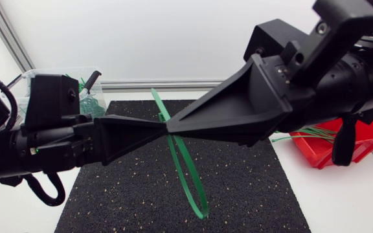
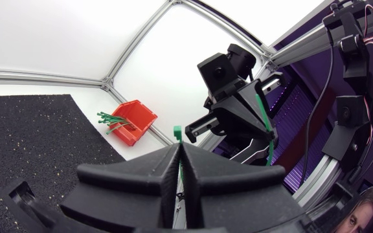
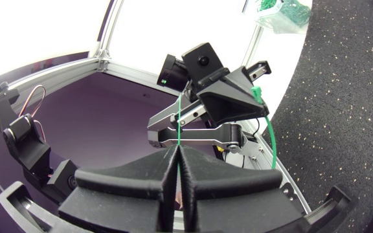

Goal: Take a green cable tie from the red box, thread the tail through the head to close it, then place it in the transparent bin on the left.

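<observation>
Locate the green cable tie (image 1: 161, 105) in mid-air above the middle of the black mat (image 1: 251, 194), gripped from two sides. Note the left gripper (image 1: 155, 129), extended from the left edge, both fingers pressed flat together on the tie just behind its head. Note the right gripper (image 1: 177, 124), extended from the right edge, tip to tip with the left one and likewise clenched on the strap.

In the head view, read the long axis of the tie as running far to near, leaning a little rightward toward the near end. Expect a single length of strap pointing to the far side past the fingertips, and a narrow, elongated loop hanging on the near side over the mat.

In the left wrist view, find the square head (image 2: 177, 131) poking out just past the closed fingertips (image 2: 164, 162). In the right wrist view, find a thin length of strap standing straight out of the shut finger seam. Cannot tell whether the tail passes through the head.

Find the red box (image 1: 371, 136) at the right, spare green ties (image 1: 306, 134) lying across its left rim. Find the transparent bin (image 1: 50, 70) at the far left, behind the left arm, with closed ties (image 1: 90, 103) inside
</observation>
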Motion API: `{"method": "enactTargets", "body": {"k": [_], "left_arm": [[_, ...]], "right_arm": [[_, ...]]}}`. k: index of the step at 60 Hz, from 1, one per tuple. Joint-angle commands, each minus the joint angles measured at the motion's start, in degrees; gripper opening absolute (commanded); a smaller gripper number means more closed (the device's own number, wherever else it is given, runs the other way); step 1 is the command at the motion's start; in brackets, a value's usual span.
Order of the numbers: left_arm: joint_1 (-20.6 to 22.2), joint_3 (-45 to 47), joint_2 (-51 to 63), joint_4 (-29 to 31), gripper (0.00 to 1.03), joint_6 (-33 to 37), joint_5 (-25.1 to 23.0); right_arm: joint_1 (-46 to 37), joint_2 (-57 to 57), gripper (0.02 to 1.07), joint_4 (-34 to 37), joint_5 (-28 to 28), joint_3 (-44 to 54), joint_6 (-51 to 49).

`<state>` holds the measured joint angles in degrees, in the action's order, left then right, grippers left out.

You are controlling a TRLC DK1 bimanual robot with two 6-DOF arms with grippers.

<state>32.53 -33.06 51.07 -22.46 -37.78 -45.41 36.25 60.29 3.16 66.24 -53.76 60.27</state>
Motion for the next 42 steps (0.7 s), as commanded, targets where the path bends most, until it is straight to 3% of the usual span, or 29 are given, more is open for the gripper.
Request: {"method": "enactTargets", "body": {"k": [1, 7, 14, 42], "left_arm": [[1.8, -1.6, -1.5, 0.2, 0.04, -1.7, 1.6], [3.6, -2.4, -2.7, 1.6, 0.04, -1.8, 3.5], [5.0, -3.1, -3.8, 2.6, 0.04, -1.8, 5.1], [5.3, -2.1, -3.3, 1.0, 0.04, -0.6, 6.7]], "right_arm": [[-0.9, 0.0, 0.08, 1.9, 0.1, -0.6, 2.0], [-0.8, -0.1, 0.08, 3.2, 0.1, -1.4, 2.0], [-0.6, -0.1, 0.08, 9.9, 0.1, -2.6, 2.0], [0.4, 0.6, 0.08, 20.0, -0.6, -6.5, 2.3]]}}
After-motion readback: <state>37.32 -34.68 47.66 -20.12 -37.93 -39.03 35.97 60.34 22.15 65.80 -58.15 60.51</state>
